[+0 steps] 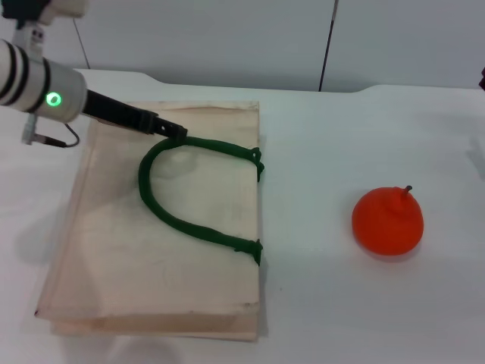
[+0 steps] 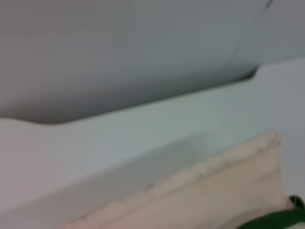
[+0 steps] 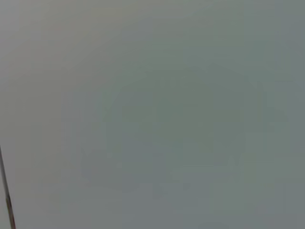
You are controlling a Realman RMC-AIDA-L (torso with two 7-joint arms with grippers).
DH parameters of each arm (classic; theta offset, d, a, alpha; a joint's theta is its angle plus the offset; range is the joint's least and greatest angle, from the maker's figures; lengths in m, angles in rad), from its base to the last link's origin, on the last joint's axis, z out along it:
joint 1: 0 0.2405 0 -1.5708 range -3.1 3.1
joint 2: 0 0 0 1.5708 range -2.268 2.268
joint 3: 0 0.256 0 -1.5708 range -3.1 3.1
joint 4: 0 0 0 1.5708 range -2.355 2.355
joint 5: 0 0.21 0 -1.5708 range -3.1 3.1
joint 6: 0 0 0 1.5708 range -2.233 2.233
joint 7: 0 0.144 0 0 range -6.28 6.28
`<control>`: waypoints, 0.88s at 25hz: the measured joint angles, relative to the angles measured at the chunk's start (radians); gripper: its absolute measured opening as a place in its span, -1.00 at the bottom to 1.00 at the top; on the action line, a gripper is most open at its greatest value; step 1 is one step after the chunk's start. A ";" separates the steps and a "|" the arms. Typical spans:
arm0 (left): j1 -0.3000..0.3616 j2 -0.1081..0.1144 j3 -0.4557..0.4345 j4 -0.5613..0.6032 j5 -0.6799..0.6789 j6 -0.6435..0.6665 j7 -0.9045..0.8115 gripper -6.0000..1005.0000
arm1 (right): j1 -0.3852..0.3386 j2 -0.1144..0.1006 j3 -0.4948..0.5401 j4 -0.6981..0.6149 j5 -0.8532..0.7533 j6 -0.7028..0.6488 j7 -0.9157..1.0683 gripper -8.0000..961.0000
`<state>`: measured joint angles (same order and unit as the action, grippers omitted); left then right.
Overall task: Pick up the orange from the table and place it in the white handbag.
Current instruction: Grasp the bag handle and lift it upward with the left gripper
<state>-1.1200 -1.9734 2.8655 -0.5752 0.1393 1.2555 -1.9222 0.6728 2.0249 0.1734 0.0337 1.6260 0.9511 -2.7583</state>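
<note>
At the far left of the head view the left arm reaches in over the table [image 1: 326, 303], a green light glowing on its white wrist, and the dark left gripper [image 1: 173, 130] ends at the top of the green handle [image 1: 163, 212], where the loop arches highest. Whether its fingers have closed on the strap cannot be told. The white handbag [image 1: 114, 265] lies flat beneath, its opening edge facing right, both handle ends stitched along that edge. Well apart to the right, the orange [image 1: 387, 220] sits alone on the bare tabletop, stem pointing up and to the right.

The left wrist view offers what the head view does not: the bag's cloth edge [image 2: 200, 191] from close, a scrap of green strap [image 2: 281, 219] at the corner, and the table's far rim against a grey wall. The right wrist view shows only plain grey surface with a thin dark line at one edge; the right gripper appears in no view.

The tabletop is plain white; behind it a pale wall with a dark vertical line.
</note>
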 joint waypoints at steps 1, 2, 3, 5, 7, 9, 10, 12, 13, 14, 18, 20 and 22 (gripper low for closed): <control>-0.002 0.000 0.000 0.021 0.014 -0.013 -0.001 0.75 | 0.000 0.000 0.000 0.000 0.000 0.000 0.000 0.86; -0.004 0.001 0.000 0.039 0.027 -0.026 -0.002 0.75 | 0.000 0.000 0.000 0.000 0.000 0.000 0.001 0.86; -0.004 0.000 0.000 0.048 0.033 -0.036 -0.002 0.75 | 0.000 0.000 0.000 0.000 0.000 0.000 0.003 0.86; -0.006 -0.003 -0.001 0.055 0.038 -0.048 -0.002 0.75 | 0.001 0.000 0.000 0.000 0.000 0.000 0.006 0.86; -0.005 -0.004 -0.002 0.056 0.037 -0.054 -0.002 0.75 | 0.001 0.000 0.000 0.000 0.000 0.000 0.008 0.86; -0.004 -0.004 -0.002 0.064 0.036 -0.060 -0.001 0.75 | 0.001 0.000 0.000 0.000 0.000 0.000 0.008 0.86; -0.004 -0.003 -0.002 0.070 0.036 -0.065 -0.002 0.75 | 0.001 0.000 0.000 0.000 0.000 0.000 0.008 0.86; -0.004 0.000 -0.002 0.096 0.036 -0.079 0.001 0.75 | 0.003 0.000 0.000 0.000 0.000 0.000 0.008 0.86; -0.003 0.001 -0.002 0.106 0.036 -0.087 0.003 0.74 | 0.003 0.000 0.000 0.000 0.000 0.000 0.008 0.86; -0.003 0.001 -0.002 0.114 0.036 -0.095 0.005 0.74 | 0.003 0.000 0.000 0.000 0.000 0.000 0.008 0.86; -0.006 0.003 -0.002 0.121 0.040 -0.104 0.002 0.48 | 0.004 0.000 0.000 0.000 0.000 -0.001 0.008 0.86; -0.007 0.006 -0.002 0.121 0.046 -0.104 0.000 0.35 | 0.004 0.000 0.000 0.000 0.000 -0.001 0.008 0.86; -0.006 0.007 -0.002 0.121 0.053 -0.103 0.000 0.26 | 0.004 0.000 0.000 0.000 0.000 -0.001 0.008 0.86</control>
<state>-1.1265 -1.9668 2.8639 -0.4540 0.1921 1.1527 -1.9226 0.6765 2.0248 0.1734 0.0337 1.6260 0.9499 -2.7503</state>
